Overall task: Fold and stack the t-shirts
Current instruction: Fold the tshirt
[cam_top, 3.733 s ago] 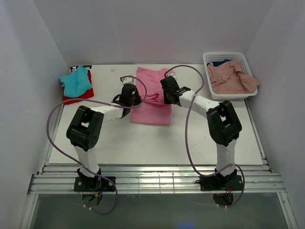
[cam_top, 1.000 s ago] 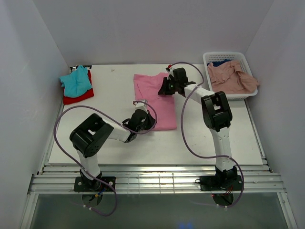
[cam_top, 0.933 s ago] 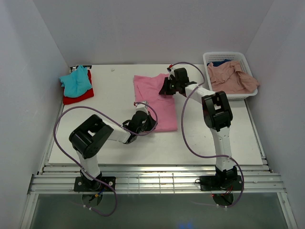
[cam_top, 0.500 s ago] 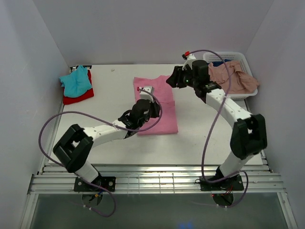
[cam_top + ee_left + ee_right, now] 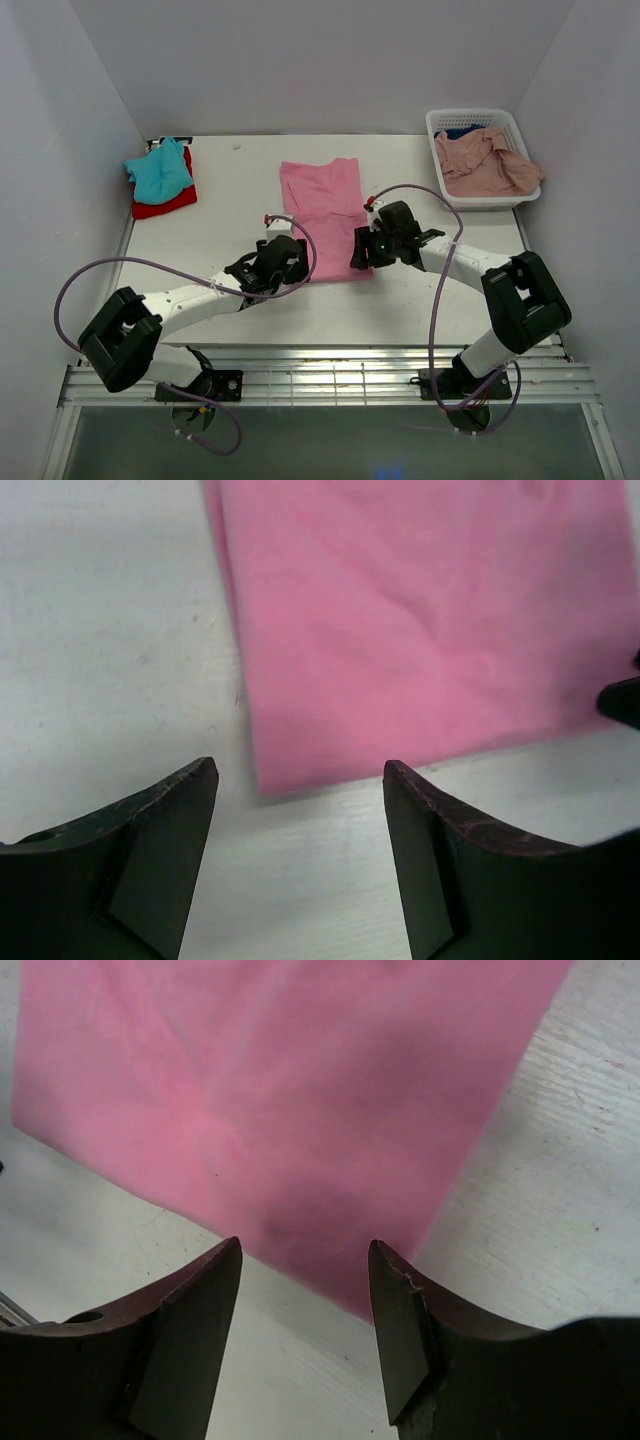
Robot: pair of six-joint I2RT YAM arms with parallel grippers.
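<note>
Both arms had drawn back to the near edge of the bright pink t-shirt (image 5: 322,215), the right one from its far end. Left end effector (image 5: 300,770) stood open at the shirt's near left corner, right end effector (image 5: 305,1250) open at its near right corner, neither gripping cloth. That shirt lay folded flat mid-worktop (image 5: 450,290). Left of it, the teal t-shirt (image 5: 160,170) topped the red t-shirt (image 5: 165,203); right of it, the salmon-pink t-shirt (image 5: 488,165) filled the basket (image 5: 478,115).

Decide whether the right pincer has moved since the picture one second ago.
Yes. The right pincer has moved towards the near side, from level with the white basket to the bright pink t-shirt's near right corner.
</note>
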